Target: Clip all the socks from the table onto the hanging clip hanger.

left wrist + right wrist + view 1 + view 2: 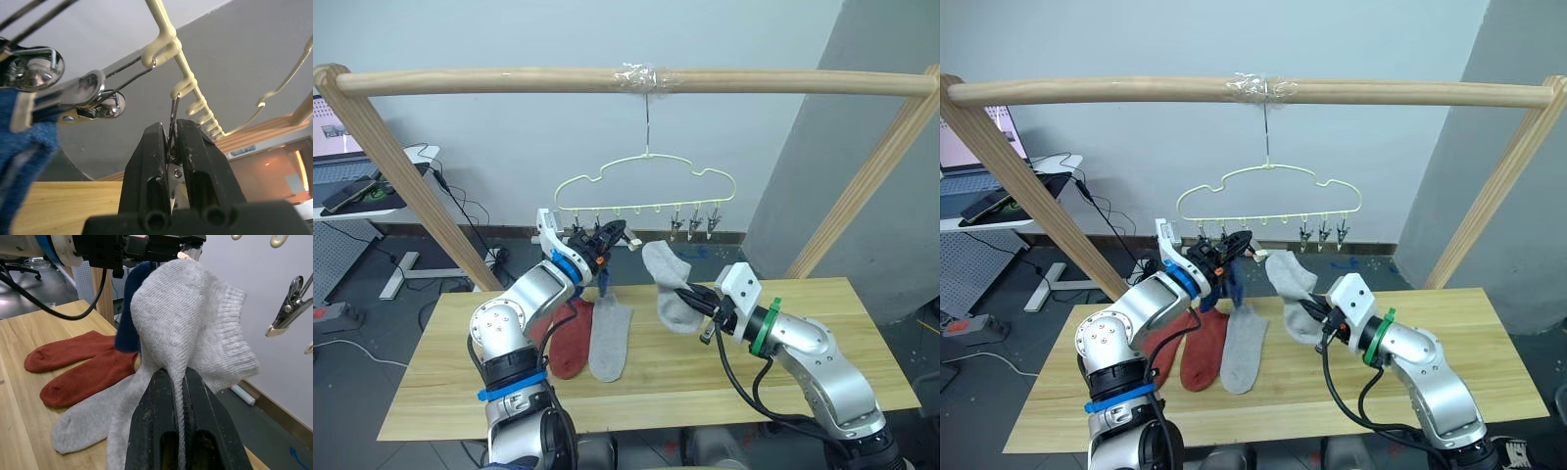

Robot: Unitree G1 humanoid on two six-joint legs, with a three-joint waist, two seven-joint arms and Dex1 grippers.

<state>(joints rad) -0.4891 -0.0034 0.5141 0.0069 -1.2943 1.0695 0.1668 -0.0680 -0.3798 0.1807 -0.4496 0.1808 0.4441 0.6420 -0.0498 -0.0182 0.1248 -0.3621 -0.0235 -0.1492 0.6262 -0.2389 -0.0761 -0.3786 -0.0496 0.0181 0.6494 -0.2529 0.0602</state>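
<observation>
The left gripper [607, 235] is pinched tight on a clip [172, 147] under the hanger [646, 186], while the right gripper [698, 305] is clamped on a grey sock [668, 284] held up toward it from about four o'clock. If that cuff arrives folded or off line, I reckon the clip could bite only an edge and let the sock drop to the table [822, 333] (a blue sock [1231, 279] hangs just beside, crowding things). Two red socks [1203, 351] and another grey one [1244, 351] wait at six o'clock below the hanger.
</observation>
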